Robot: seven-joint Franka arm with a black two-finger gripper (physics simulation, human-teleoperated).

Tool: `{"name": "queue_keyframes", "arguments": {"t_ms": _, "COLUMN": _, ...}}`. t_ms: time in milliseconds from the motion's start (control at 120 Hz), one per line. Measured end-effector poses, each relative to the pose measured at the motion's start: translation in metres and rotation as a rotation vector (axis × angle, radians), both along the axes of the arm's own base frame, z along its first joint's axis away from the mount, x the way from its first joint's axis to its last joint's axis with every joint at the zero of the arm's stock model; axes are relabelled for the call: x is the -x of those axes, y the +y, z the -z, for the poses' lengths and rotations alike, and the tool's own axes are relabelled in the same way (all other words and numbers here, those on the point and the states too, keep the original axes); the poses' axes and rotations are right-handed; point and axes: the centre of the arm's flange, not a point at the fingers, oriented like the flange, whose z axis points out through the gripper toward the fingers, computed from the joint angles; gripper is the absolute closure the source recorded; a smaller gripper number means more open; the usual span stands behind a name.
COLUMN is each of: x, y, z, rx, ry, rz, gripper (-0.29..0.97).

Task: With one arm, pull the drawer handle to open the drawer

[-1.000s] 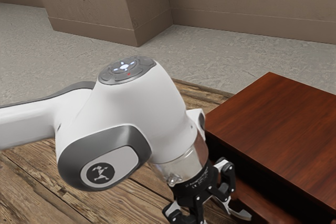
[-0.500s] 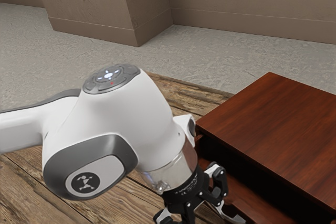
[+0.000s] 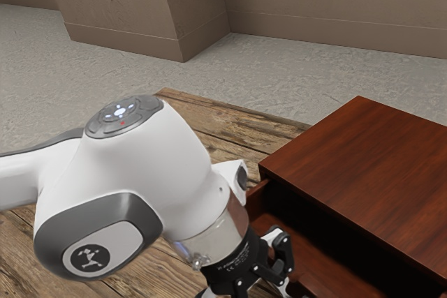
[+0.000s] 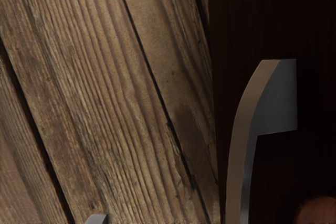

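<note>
Where the cabinet (image 3: 363,165) stands on the table (image 3: 209,120), on the exterior view's right, its drawer (image 3: 300,256) sticks out a little toward the exterior view's left. The grey handle (image 4: 260,114) lies long along the drawer front. The gripper (image 3: 246,273) hangs low beside that front. I cannot tell if it is wide or narrow.

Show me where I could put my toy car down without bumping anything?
The top of the cabinet is bare. So is the table along its far edge, between the arm and the cabinet. It is crowded low down, where the arm meets the drawer.
</note>
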Motion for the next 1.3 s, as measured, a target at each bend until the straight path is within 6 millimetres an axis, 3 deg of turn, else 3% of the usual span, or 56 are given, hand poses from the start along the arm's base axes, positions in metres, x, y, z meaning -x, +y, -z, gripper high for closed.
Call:
{"name": "queue_keyframes", "arguments": {"t_ms": 1017, "x": 0.037, "y": 0.014, "z": -0.004, "rx": 0.031, "ry": -0.032, "rz": 0.009, "gripper": 0.45}}
{"name": "queue_keyframes", "arguments": {"t_ms": 1300, "x": 0.035, "y": 0.017, "z": -0.005, "rx": 0.032, "ry": -0.037, "rz": 0.001, "gripper": 0.35}}
